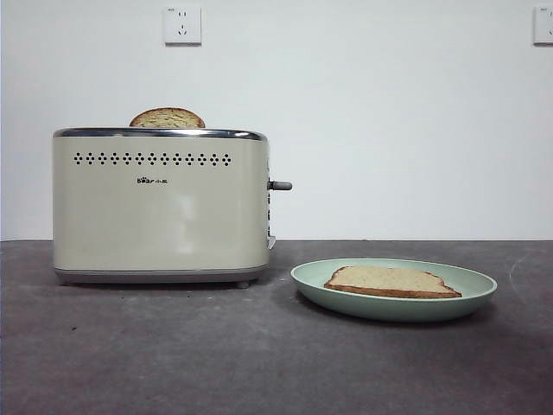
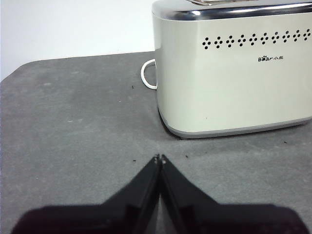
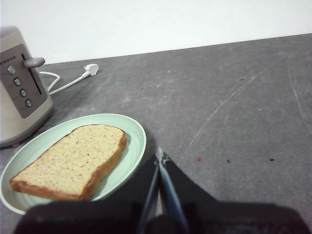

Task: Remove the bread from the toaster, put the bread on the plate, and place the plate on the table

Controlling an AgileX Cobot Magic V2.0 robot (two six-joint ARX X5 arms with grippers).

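Pale green plate (image 1: 393, 298) holding flat tan bread (image 1: 390, 282), both pincers pressed closed, empty

Staged test bench, lab-like: bare white wall (image 1: 389, 112), wall sockets (image 1: 182, 25) upper frame, scuffed grey table (image 1: 216, 354).

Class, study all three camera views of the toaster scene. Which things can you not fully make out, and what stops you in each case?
- Darker slice in the toaster: front view shows only its domed top; the toaster body hides the rest.
- White cable: its far end passes behind the toaster in the left wrist view.
- Toaster logo: too small to read in the front view.
- Plate: near edge covered by the right gripper in its wrist view.
- Underside of the bread: hidden, lying flat.
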